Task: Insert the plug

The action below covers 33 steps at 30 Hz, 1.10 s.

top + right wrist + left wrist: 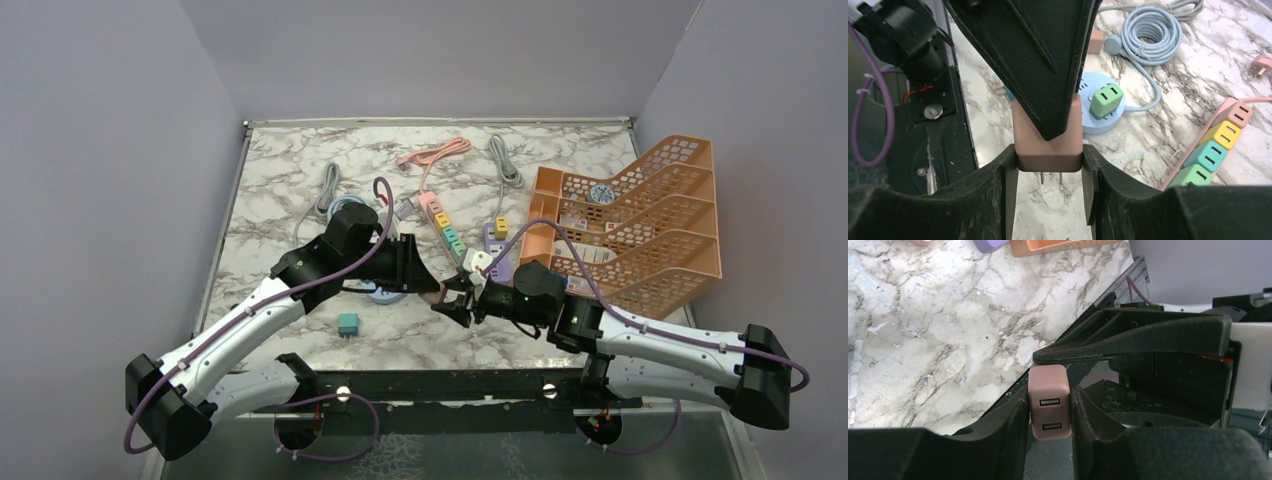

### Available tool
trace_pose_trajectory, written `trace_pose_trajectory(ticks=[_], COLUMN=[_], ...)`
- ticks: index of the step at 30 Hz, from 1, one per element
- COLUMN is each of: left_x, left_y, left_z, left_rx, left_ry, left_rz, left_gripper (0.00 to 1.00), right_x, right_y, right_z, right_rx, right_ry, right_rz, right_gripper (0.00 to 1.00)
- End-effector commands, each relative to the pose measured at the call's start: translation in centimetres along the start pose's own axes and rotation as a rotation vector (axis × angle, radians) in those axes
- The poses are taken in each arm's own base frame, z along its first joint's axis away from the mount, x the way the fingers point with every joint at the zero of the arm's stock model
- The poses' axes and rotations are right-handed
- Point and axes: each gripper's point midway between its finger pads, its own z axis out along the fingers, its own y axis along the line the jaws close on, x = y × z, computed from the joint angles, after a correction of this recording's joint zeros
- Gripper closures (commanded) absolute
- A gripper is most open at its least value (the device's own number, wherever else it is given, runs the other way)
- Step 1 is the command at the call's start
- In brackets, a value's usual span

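Here we are in mid-air: the pink plug (1049, 390) is up off the marble tabletop (290, 180), pinched by both arms at once; the left hand (1049, 412) is clamped on its flanks, the USB ports facing the left wrist camera; the right hand (1048, 160) grips the same body from the other way, fingers pressed to both sides; a handover, by my reading. The two bare prongs (1042, 178) stick out beneath the plug in the right wrist view, pointing at the tabletop and touching nothing; so the pick-up is done and the insertion is not yet begun. The pink power strip (1218, 145) with its coloured sockets lies well apart from the plug; the round blue hub (1108, 122) already carries a green plug (1107, 99). What's left, I'd say: one hand lets go, the other carries the plug to a free socket, lines up the prongs and pushes home; most of the job lies ahead.
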Motion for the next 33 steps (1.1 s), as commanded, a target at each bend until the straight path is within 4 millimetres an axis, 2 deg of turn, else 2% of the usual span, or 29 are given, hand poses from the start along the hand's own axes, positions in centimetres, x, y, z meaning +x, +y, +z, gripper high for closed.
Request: trace_pose_trajectory(ticks=[1,4,6,10,12,15,20,24,27,33], left_x=[-0.1,-0.3,-0.5,-1.3,-2.1,-3.3,-5.0,-5.4,-5.3,-4.6], left_y=[-0.7,-0.5,-0.3,0.6,1.7,4.6,10.1,12.4,13.4,15.6], left_z=[0.3,0.3,0.3,0.0,-0.7,-2.3,-6.8,-9.5,-9.9,-8.7], left_rx=[0.026,0.017,0.01,-0.041,-0.104,-0.266,-0.601,-0.747,-0.797,-0.863], left_ry=[0.008,0.0,-0.006,-0.052,-0.098,-0.175,-0.343,-0.442,-0.449,-0.384], left_rz=[-0.006,-0.004,0.0,0.013,0.014,-0.003,-0.056,-0.078,-0.083,-0.098], left_gripper=[0.76,0.88,0.94,0.98,0.98,0.98,0.98,1.0,1.0,1.0], right_x=[-0.3,-0.3,-0.3,-0.5,-0.7,-1.1,-1.4,-1.2,-1.4,-1.6], right_y=[0.1,0.2,-0.1,-0.5,-1.0,-1.6,-2.0,-2.1,-2.1,-1.7], right_z=[0.5,0.5,0.5,0.3,0.0,-0.9,-2.8,-4.1,-4.8,-5.2], right_rx=[-0.013,-0.013,0.006,0.044,0.079,0.128,0.191,0.226,0.243,0.243], right_ry=[0.021,0.023,0.028,0.039,0.034,0.01,-0.021,-0.022,-0.034,-0.046], right_rz=[-0.023,-0.01,0.009,0.055,0.085,0.136,0.252,0.353,0.428,0.528], right_gripper=[0.71,0.7,0.66,0.42,0.27,0.19,0.19,0.2,0.21,0.22])
